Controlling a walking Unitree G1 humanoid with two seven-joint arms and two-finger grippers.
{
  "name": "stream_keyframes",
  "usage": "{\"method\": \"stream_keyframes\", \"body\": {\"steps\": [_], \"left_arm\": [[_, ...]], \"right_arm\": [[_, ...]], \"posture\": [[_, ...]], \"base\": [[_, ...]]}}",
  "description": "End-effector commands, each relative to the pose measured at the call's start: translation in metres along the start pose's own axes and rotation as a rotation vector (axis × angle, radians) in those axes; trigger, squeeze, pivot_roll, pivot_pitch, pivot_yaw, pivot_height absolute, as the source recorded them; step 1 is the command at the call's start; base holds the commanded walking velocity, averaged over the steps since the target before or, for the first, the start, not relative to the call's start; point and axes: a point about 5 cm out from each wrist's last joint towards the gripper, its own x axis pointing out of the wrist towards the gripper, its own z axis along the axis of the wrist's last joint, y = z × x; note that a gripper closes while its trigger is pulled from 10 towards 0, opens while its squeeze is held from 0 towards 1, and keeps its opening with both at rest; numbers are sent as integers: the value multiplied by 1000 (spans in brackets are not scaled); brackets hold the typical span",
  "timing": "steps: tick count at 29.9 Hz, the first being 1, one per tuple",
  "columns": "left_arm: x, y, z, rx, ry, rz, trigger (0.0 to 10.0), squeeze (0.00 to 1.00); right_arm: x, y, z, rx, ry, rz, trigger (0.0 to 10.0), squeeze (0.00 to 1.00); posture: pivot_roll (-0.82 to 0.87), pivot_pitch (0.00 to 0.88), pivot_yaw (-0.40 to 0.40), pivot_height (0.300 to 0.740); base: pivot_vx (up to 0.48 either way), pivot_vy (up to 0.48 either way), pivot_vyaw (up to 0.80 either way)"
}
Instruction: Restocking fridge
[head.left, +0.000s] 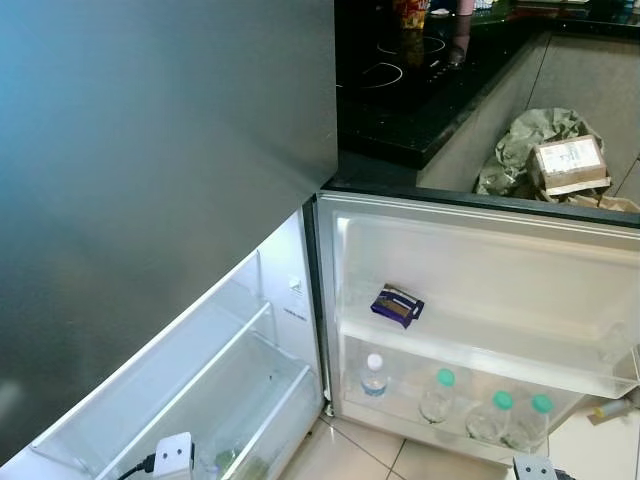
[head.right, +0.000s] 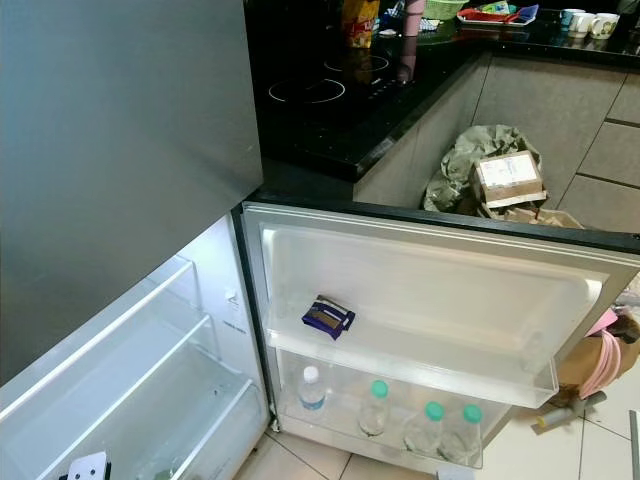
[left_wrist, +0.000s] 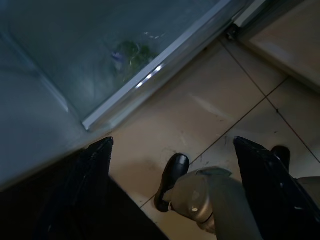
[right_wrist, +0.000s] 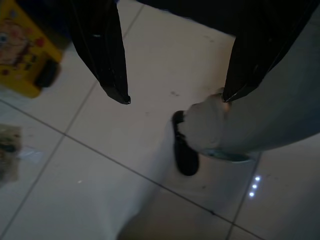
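Head view: fridge door (head.left: 480, 250) open, dark snack packet (head.left: 397, 305) flat on upper door shelf, long axis toward 4 o'clock; four water bottles (head.left: 442, 393) upright below. Likely between items; next needs fetching stock.
Left wrist: left gripper (left_wrist: 172, 165) spread, empty, near crisper front.
Right wrist: right gripper (right_wrist: 175, 100) spread, empty, above floor tiles (right_wrist: 100, 165).

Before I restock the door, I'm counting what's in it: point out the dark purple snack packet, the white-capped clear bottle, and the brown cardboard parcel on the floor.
dark purple snack packet (head.left: 397, 305): left eye view, centre of wrapper.
white-capped clear bottle (head.left: 374, 377): left eye view, bottle body.
brown cardboard parcel (head.right: 509, 178): right eye view, white label on top.
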Motion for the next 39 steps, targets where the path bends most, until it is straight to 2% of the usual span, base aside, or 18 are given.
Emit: {"method": "stream_keyframes", "body": {"steps": [1, 8, 15, 30, 39], "left_arm": [[-2, 5, -5, -30, 9, 32, 10000, 0], [-3, 3, -9, -30, 23, 27, 10000, 0], [-2, 4, -6, 5, 22, 18, 10000, 0], [-3, 3, -11, -32, 44, -26, 10000, 0], [-5, 4, -15, -40, 58, -37, 10000, 0]], "right_arm": [[0, -6, 2, -7, 1, -11, 10000, 0], [-1, -9, 4, -8, -4, -20, 10000, 0], [0, -1, 2, 8, -2, -7, 10000, 0], [0, 3, 1, -8, 4, 6, 10000, 0], [0, 2, 2, 5, 0, 4, 10000, 0]], "posture": [[-10, 0, -52, 740], [-15, 0, -40, 740], [-22, 0, -14, 740], [-39, 0, -15, 740], [-37, 0, -9, 740]], "base": [[0, 0, 0], [0, 0, 0], [0, 0, 0], [0, 0, 0], [0, -395, 0]]}}
